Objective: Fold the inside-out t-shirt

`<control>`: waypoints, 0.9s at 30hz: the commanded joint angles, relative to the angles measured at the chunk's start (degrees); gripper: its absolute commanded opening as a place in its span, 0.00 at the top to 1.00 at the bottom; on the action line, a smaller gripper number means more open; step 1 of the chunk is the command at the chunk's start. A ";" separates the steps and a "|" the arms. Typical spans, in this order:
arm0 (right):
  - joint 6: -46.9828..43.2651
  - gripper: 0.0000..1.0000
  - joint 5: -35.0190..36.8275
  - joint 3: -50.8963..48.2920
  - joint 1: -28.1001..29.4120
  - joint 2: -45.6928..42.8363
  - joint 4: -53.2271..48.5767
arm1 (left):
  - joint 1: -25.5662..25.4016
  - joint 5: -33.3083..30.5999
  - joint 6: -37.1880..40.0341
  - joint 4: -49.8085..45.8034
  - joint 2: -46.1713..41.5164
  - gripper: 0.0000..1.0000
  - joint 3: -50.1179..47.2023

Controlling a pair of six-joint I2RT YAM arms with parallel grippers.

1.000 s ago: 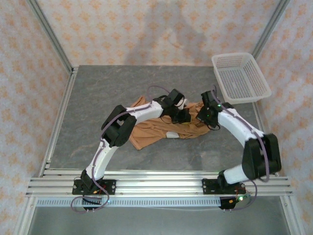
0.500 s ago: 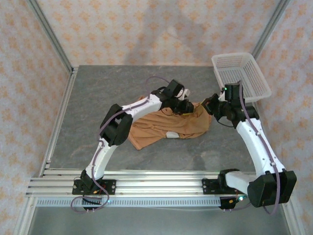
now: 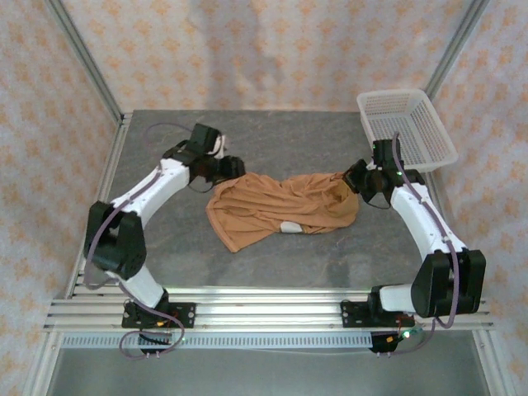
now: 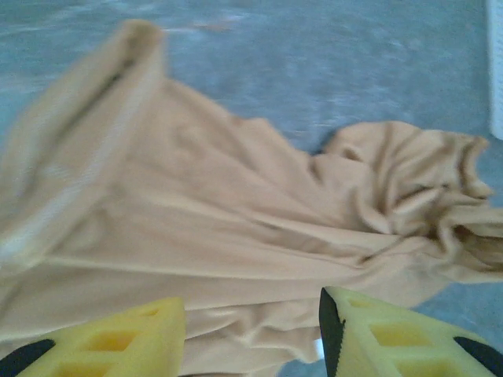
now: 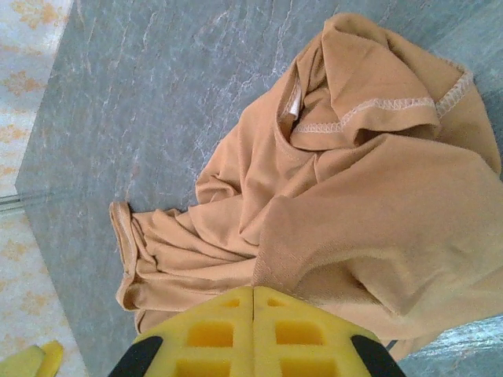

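Observation:
The inside-out t-shirt (image 3: 272,206) lies rumpled and stretched sideways across the middle of the grey table, with a small white label (image 3: 290,227) on its near side. My left gripper (image 3: 233,167) hovers at the shirt's far left edge. In the left wrist view my left gripper (image 4: 251,314) is open, its yellow fingers apart over the t-shirt (image 4: 236,220) and holding nothing. My right gripper (image 3: 351,177) is at the shirt's right end. In the right wrist view my right gripper (image 5: 253,290) is shut, pinching a fold of the t-shirt (image 5: 354,204); the collar and stitched seams show.
A white mesh basket (image 3: 406,130) stands at the back right corner, close behind the right arm. Patterned walls and metal posts enclose the table (image 3: 165,239). Bare grey surface lies to the left and in front of the shirt.
My left gripper opened, let go of the cloth and swung left from the shirt's middle to its left edge. The right gripper stayed shut at the right end and rose a little; the shirt lies about as wide as before.

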 commanded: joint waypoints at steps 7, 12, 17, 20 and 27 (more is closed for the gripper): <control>-2.43 1.00 1.80 2.84 -0.34 -0.75 -0.94 | -0.29 -12.35 5.07 -6.12 4.35 0.57 -4.19; -3.79 1.00 2.76 3.94 -0.52 -0.65 -2.35 | -0.30 -14.81 5.26 -8.07 2.85 0.59 -7.02; -2.62 1.00 1.02 3.95 -0.61 0.59 -1.05 | -0.30 -13.75 3.36 -6.29 2.59 0.67 -10.23; -2.37 1.00 0.50 4.04 -0.61 0.94 -0.95 | -0.29 -13.26 1.84 -5.14 4.10 0.73 -10.59; -3.00 1.00 1.04 4.48 -0.61 1.32 -1.87 | -0.40 -11.32 -0.42 -4.29 6.08 0.73 -10.97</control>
